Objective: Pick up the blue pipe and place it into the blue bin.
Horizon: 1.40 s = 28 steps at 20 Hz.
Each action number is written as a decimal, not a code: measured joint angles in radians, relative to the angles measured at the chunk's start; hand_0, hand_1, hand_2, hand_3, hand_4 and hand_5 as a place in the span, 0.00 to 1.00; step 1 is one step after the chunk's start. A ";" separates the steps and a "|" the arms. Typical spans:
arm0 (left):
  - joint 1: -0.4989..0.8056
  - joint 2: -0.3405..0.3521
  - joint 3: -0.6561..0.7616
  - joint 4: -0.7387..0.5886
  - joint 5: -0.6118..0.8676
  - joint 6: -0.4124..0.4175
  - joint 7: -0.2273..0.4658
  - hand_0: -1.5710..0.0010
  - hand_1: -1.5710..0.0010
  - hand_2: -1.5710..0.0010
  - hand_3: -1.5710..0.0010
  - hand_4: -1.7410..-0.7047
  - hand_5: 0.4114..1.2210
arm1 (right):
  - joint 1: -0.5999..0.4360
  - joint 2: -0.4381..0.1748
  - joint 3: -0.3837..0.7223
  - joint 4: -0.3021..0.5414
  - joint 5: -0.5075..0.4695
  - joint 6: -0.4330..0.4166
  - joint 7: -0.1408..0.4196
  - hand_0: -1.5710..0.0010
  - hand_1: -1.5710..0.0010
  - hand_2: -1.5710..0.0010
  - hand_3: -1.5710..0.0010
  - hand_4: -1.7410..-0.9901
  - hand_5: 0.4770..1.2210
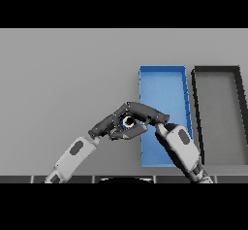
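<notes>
The blue pipe (128, 122) shows end-on as a small blue and white ring, held above the table just left of the blue bin (162, 78). My right hand (145, 112) reaches in from the lower right across the bin's left wall, its fingers and thumb curled round the pipe. My left hand (104, 126) comes in from the lower left and sits right against the pipe's left side. Most of the pipe's body is hidden by the two hands. The blue bin is a long open tray, and its near part is covered by my right forearm.
A dark grey bin (218, 122) of about the same size stands right beside the blue bin, on its right. Bare grey table (63, 78) spreads to the left and behind.
</notes>
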 measured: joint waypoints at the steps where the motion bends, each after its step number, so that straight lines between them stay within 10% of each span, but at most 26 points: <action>1: 0.006 -0.018 0.008 0.002 0.022 0.007 0.006 0.17 0.18 0.24 0.21 0.07 1.00 | -0.002 0.015 -0.005 0.019 -0.013 0.000 -0.018 0.14 0.15 0.14 0.20 0.36 0.58; 8: -0.002 -0.039 0.026 0.017 0.064 -0.011 -0.014 0.03 0.04 0.12 0.04 0.01 1.00 | 0.008 0.003 0.016 -0.001 0.090 0.003 -0.135 0.03 0.03 0.03 0.04 0.35 0.91; 12: -0.006 0.024 0.006 0.001 -0.004 -0.023 -0.058 0.53 0.56 0.60 0.57 0.42 1.00 | 0.027 0.020 0.012 -0.004 0.060 -0.021 -0.149 0.01 0.01 0.01 0.02 0.34 0.96; 15: -0.026 0.048 -0.012 0.007 -0.070 -0.065 -0.080 0.76 0.77 0.80 0.78 0.63 0.87 | 0.015 0.033 0.001 -0.011 0.064 -0.008 -0.072 0.01 0.01 0.01 0.01 0.33 0.98; 20: -0.032 0.056 0.000 0.026 -0.101 -0.048 -0.028 0.92 0.93 0.93 0.93 0.80 0.40 | 0.016 0.069 -0.009 -0.015 0.087 0.006 -0.126 0.00 0.00 0.00 0.00 0.33 0.99; 28: -0.021 0.049 0.014 0.034 -0.070 -0.052 0.009 0.99 0.99 0.99 0.99 0.81 0.19 | 0.012 0.075 -0.037 -0.009 0.073 0.021 -0.121 0.00 0.00 0.00 0.00 0.34 1.00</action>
